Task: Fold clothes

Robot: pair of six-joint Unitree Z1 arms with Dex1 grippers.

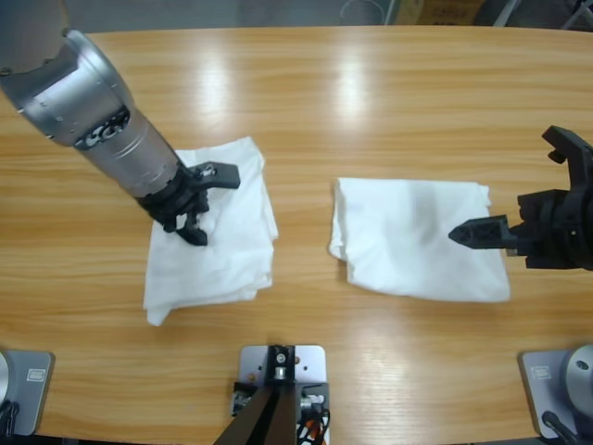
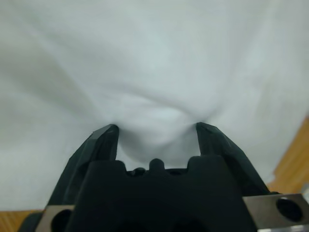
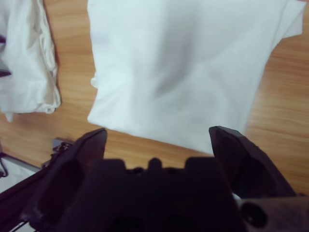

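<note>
While the left gripper [image 1: 196, 206] presses its tips down into the left folded shirt [image 1: 215, 236], the jaws stand spread with a soft pucker of white cloth bulging between them, not pinched. That shirt lies on the wooden table [image 1: 371, 102] well to the left of the right folded shirt [image 1: 417, 236], with a strip of bare wood between the two. Beyond both shirts the far half of the table is open wood up to its rounded back edge. The right gripper [image 1: 474, 232] hovers over the right-hand edge of the right folded shirt, its jaws spread wide and holding nothing; in the right wrist view that shirt's near edge sits just ahead of the jaw tips. No lettering or label can be read on either shirt. A metal-based stand and the arms' base plates stand on the wood in front of the shirts.
</note>
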